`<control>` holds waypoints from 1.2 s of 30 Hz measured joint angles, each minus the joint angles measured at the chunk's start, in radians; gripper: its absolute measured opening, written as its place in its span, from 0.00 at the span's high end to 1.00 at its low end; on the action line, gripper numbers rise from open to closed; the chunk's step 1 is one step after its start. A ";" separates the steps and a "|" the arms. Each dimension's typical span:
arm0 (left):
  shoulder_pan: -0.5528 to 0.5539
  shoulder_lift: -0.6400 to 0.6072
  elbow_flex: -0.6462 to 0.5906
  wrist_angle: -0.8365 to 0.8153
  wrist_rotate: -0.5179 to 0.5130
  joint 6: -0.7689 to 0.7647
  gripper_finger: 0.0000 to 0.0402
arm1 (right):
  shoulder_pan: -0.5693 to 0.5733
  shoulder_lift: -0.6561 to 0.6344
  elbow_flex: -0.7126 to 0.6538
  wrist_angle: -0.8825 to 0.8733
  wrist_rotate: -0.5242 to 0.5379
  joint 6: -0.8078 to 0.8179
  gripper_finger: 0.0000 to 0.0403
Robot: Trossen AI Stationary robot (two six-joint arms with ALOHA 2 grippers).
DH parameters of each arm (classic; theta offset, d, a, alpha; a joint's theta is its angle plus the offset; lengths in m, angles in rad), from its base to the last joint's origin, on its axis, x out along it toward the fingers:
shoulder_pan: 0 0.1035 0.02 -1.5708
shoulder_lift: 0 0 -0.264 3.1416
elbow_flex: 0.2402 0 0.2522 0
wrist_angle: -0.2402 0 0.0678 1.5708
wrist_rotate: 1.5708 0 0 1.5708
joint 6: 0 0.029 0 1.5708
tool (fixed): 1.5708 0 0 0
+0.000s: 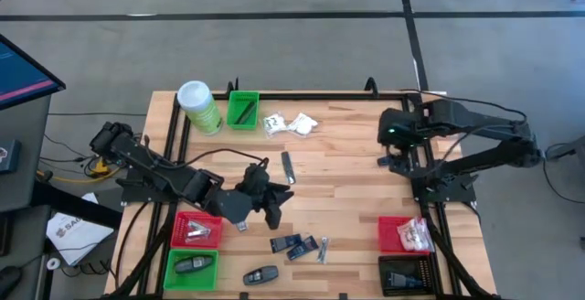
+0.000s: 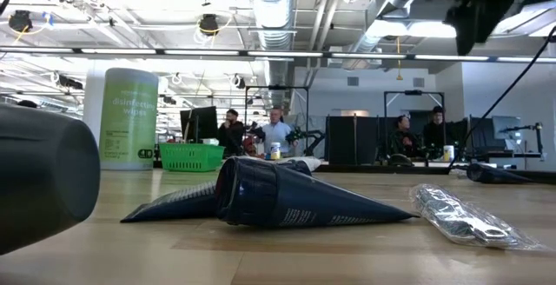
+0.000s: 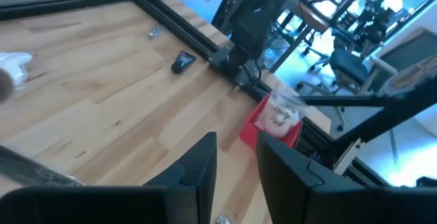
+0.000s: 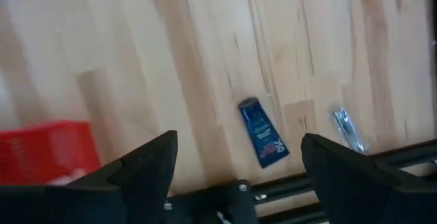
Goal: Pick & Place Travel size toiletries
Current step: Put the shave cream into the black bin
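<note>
High view: left gripper (image 1: 271, 207) hangs over the middle of the wooden table (image 1: 347, 186), just behind two flat dark blue packets (image 1: 292, 245).
Left pincer: fingers a narrow gap apart, nothing between them.
Right gripper (image 4: 239, 142): raised above the table's right rear, fingers wide apart, empty.
Loose toiletries: white crinkly sachets (image 1: 291, 123) beside a small green plastic bin (image 1: 243, 110); slim silvery tube (image 1: 287, 166) mid-table; black oval piece (image 1: 260, 274) near the front edge.

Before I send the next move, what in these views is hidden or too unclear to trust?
- Left gripper, high view: arm hides the table under it; wrist view shows nothing between the jaws.
- Black bin, high view: contents too small.
- Red bin, high view: sachet pile unreadable.
- Low view: dark blue tube blocks the items behind.
</note>
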 joint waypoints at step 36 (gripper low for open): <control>0.062 0.000 0.000 0.069 -0.105 -0.071 0.76 | -0.324 -0.046 -0.660 0.499 -0.001 -0.537 0.25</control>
